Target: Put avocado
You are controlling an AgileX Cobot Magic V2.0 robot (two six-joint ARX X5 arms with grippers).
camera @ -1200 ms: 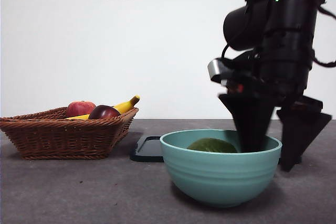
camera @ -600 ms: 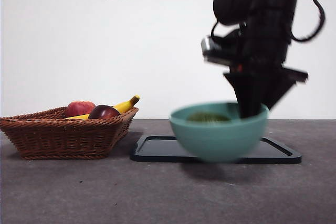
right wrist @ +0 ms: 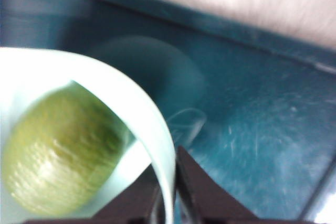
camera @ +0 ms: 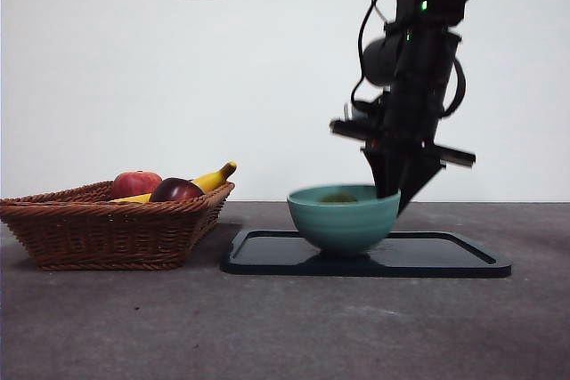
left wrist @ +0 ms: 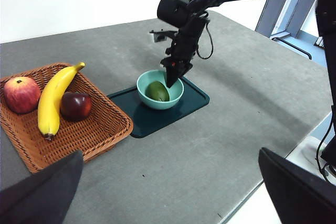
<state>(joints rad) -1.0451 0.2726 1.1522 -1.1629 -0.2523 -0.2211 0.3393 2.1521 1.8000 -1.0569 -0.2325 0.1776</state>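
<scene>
Right wrist view shows the right tool [right wrist: 167,203] pinched narrow on the rim of the bowl [right wrist: 131,103], one jaw inside the wall and one outside, which lets it carry the bowl without touching the fruit. The avocado [right wrist: 58,156] lies loose in the bowl's bottom, so it rides along wherever the bowl goes.

In the front view the bowl [camera: 343,218] is over the black tray [camera: 463,260], at or just above its surface; whether it touches I cannot tell. The grip is on the rim at about 3 o'clock, with the arm coming down from above.

From the left wrist view, the basket [left wrist: 100,129] sits at about 9 o'clock from the tray and holds an apple [left wrist: 21,94], a banana [left wrist: 55,98] and a dark red fruit [left wrist: 76,105]. The left tool [left wrist: 173,192] waits high over the table [left wrist: 210,145] with its jaws spread wide, holding nothing.

My judgement: setting the bowl flat and letting go comes next.
</scene>
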